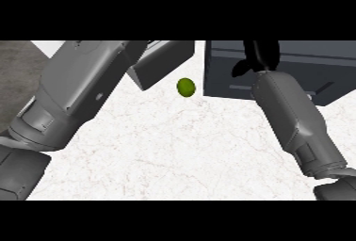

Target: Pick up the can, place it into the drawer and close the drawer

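White marble-patterned counter (173, 150) fills most of what I see from the head camera, and I'll take the dark grey box-shaped drawer unit (306, 61) at its far right as my landmark. On the far side of the counter from that unit, my left grey forearm (76, 94) crosses the view, big and close to the camera; I see no hand on it from here. My right grey forearm (295, 120) runs up from below the drawer unit and ends over its front face. My right hand (261, 56), black, lies over the unit's dark surface with fingers pointing up; I can't tell whether they hold anything. Just beside the unit's left edge sits a small olive-green oval object (185, 87) on the bare counter, apart from both arms. No can is recognisable to me.
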Robot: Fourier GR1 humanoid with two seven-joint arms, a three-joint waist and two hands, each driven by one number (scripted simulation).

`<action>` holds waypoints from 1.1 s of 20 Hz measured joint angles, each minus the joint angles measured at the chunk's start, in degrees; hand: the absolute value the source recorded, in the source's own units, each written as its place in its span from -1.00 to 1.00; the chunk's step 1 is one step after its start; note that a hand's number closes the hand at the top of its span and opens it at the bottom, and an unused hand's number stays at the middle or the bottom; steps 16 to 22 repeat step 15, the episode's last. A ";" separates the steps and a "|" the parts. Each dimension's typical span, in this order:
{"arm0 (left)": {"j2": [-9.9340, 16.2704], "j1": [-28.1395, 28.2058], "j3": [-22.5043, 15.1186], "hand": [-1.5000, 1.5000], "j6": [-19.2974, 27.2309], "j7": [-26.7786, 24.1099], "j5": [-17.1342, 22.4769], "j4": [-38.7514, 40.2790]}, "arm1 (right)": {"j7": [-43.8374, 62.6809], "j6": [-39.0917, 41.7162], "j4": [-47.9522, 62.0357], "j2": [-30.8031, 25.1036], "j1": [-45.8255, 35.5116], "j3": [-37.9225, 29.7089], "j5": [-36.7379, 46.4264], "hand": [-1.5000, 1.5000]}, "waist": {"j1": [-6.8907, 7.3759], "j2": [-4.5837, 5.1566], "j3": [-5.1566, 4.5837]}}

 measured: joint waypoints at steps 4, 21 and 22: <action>1.55 2.07 -0.27 -1.00 -0.61 1.73 -0.10 -3.45 | -0.50 -0.71 3.93 -0.22 -2.71 -0.89 0.16 -1.00 | 0.40 0.13 0.07; 6.32 8.66 -0.70 -1.00 -2.27 4.52 -0.20 -12.90 | -8.86 1.04 8.18 -0.28 -6.03 -5.52 -4.35 -1.00 | 0.21 0.84 0.49; 6.32 8.66 -0.70 -1.00 -2.27 4.52 -0.20 -12.90 | -8.86 1.04 8.18 -0.28 -6.03 -5.52 -4.35 -1.00 | 0.21 0.84 0.49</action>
